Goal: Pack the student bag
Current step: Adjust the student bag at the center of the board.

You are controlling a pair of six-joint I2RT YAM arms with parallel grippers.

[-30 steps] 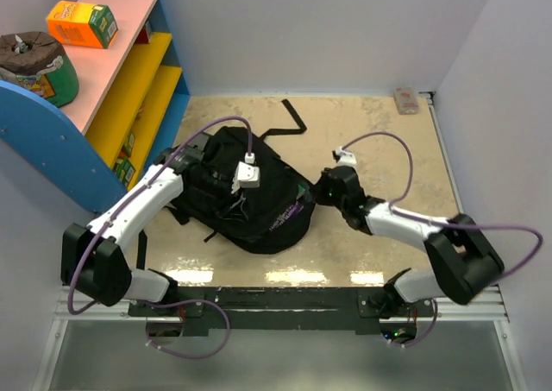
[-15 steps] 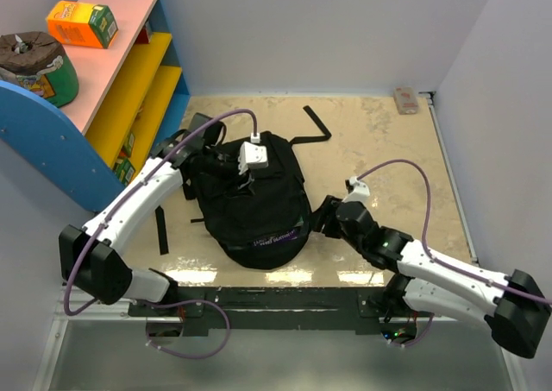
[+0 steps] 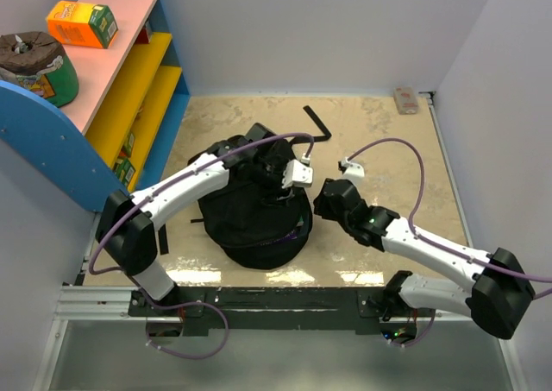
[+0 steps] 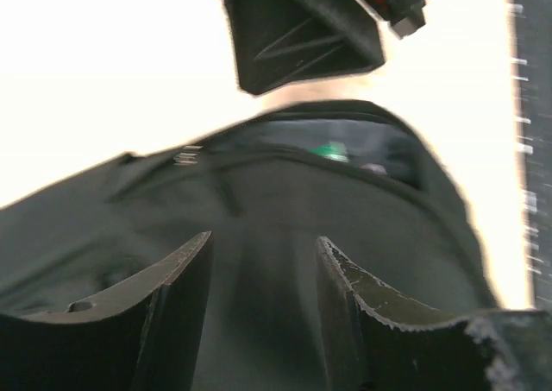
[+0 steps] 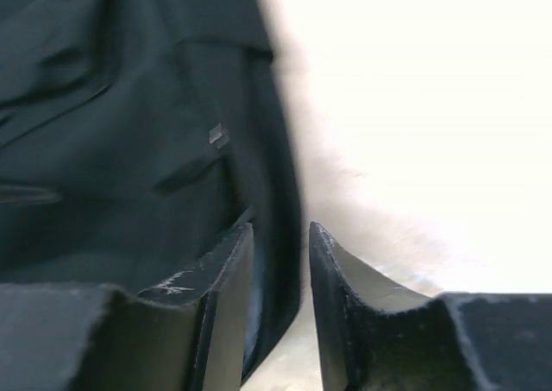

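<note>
Located student bag (image 3: 259, 223) left of centre on the table, slumped flat, loose strap (image 3: 316, 123) trailing toward the far edge; noted mouth gaping toward the right, something green (image 4: 332, 152) just inside, too blurred to name. Found left gripper (image 4: 263, 279) reaching over the bag's far-right part, fingers (image 4: 177, 292) spread, nothing between them but fabric further off. Found right gripper (image 5: 280, 279) at the bag's right rim, its fingers only narrowly apart, rim seam running into the gap; cannot tell whether pinching or merely straddling.

Judged risks, in order of likelihood:
- closing on one thin layer of floppy cloth, so losing the rim on any lift and letting the mouth collapse shut;
- dragging the whole bag rightward instead of opening it, with nothing pinning it down;
- knocking the two grippers together, both crowding the same rim, just beside each other from overhead;
- catching the spread left fingers in a fold or zip.

Noted shelf unit (image 3: 147, 72) at far left, well apart; no concern there.
</note>
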